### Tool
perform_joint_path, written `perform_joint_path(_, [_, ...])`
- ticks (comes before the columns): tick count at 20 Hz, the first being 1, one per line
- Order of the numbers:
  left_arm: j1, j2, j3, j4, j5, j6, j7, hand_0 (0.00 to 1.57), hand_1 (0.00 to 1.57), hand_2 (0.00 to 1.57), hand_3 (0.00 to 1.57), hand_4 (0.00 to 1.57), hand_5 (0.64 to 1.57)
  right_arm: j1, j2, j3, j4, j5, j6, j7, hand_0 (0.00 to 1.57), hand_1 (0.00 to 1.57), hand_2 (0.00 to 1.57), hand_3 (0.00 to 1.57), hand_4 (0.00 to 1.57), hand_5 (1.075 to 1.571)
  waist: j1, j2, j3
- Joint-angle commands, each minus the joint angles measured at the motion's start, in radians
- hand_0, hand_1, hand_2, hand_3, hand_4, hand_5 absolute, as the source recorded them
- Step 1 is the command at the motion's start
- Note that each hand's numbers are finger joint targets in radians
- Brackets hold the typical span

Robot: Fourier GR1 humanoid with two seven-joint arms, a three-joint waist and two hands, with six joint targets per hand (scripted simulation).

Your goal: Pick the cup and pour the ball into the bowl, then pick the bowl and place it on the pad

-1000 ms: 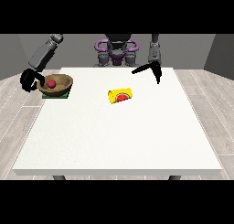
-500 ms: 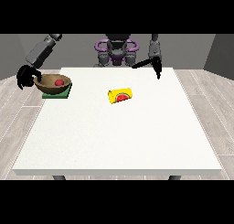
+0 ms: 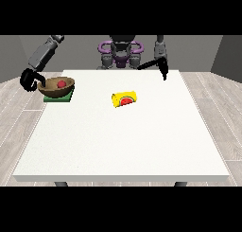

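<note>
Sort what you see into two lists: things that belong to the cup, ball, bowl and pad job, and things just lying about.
Belonging to the job:
yellow cup, on its side
red ball, in the bowl
brown bowl, on the pad
green pad
hand at the view's left, beside the bowl

Just lying about:
nothing else shows on the white table

One camera stood across the table (image 3: 123, 146) from the robot (image 3: 121, 53), raised and facing it, looking down at the whole tabletop. The robot showed small at the top, well back. No second view shared the scene.
</note>
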Motion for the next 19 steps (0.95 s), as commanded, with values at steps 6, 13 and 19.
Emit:
perform_joint_path(6, [0.032, -0.007, -0.008, -0.126, -0.021, 0.024, 0.061, 0.00, 0.00, 0.00, 0.00, 0.00, 1.566, -0.006, -0.100, 0.018, 0.006, 0.058, -0.100, -0.032, 0.00, 0.00, 0.43, 0.33, 0.00, 1.481, -0.011, 0.045, 0.0009])
perform_joint_path(13, [0.041, -0.003, -0.008, -0.129, -0.018, 0.014, 0.046, 0.00, 0.00, 0.00, 0.00, 0.00, 1.568, -0.051, -0.106, 0.010, 0.005, 0.047, -0.082, 0.011, 0.00, 0.00, 0.33, 0.27, 0.00, 1.492, -0.026, 0.043, 0.0003])
perform_joint_path(19, [0.078, -0.029, -0.010, -0.034, -0.008, 0.013, 0.061, 0.00, 0.00, 0.00, 0.00, 0.00, 1.569, -0.089, -0.232, -0.009, -0.009, 0.004, 0.113, 0.163, 0.00, 0.00, 0.19, 0.29, 0.00, 1.503, -0.069, -0.116, -0.0020])
